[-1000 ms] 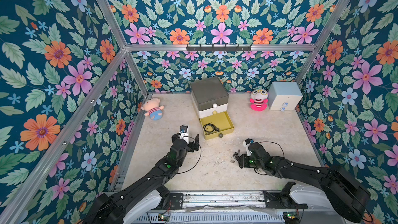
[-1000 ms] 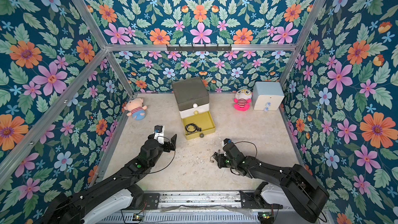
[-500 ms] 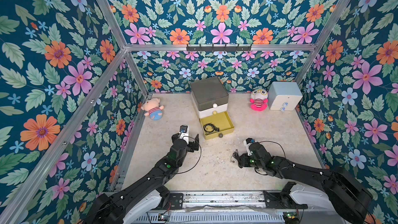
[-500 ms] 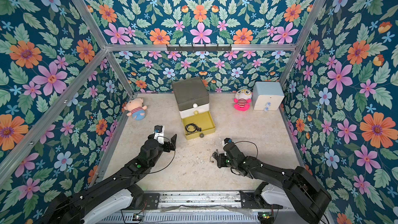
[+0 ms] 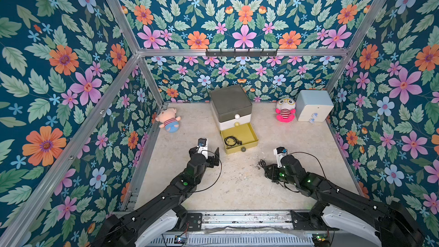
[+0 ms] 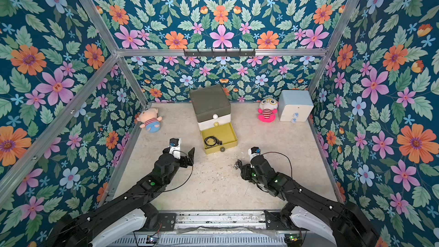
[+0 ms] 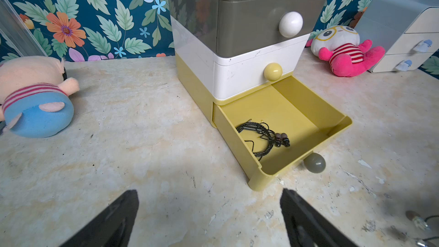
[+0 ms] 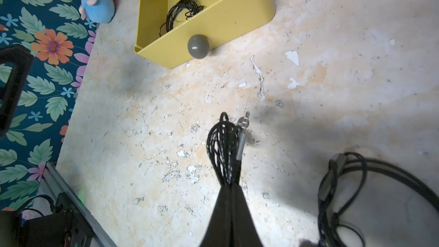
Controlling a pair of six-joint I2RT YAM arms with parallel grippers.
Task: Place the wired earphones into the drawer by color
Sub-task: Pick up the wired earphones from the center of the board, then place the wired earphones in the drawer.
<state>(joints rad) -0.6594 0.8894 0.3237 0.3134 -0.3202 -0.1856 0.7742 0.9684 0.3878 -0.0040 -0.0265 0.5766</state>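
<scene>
Peeking down into a little booth lined with teal floral wallpaper (image 5: 237,20), bare aluminium rails (image 5: 102,111) along the edges and a black hook rail (image 5: 241,53) across the back. Standing on a beige worktop (image 5: 237,191): matte, mottled, scratched up, with small flakes of paint lifted off.

Got the drawer chest (image 5: 231,105) at the back middle. Boxy smooth plastic with rounded corners, dark grey on top, white in the middle, mustard at the bottom, plus a glossy ball knob on each front. Finding the yellow drawer (image 7: 292,110) pulled right out, with one loose coil of black earphones (image 7: 261,136) on its floor: braided cord, tiny dark buds.

Seeing the right hand (image 8: 228,186) pinched shut on a second earphone bundle (image 8: 221,148), same woven black cord bunched into a narrow loop, with a slim metal plug (image 8: 242,136) poking out alongside. Sitting low over the worktop, in front of the open drawer and a bit to the right. Can't tell about contact with the surface.

Seeing the left hand (image 7: 209,193) spread wide with nothing in it, aimed at the chest.

Also spotting a soft plush pig (image 5: 168,121) by the left wall and a fuzzy pink doll (image 5: 285,112) right beside a pale blue chest (image 5: 313,105) in the back right corner.
</scene>
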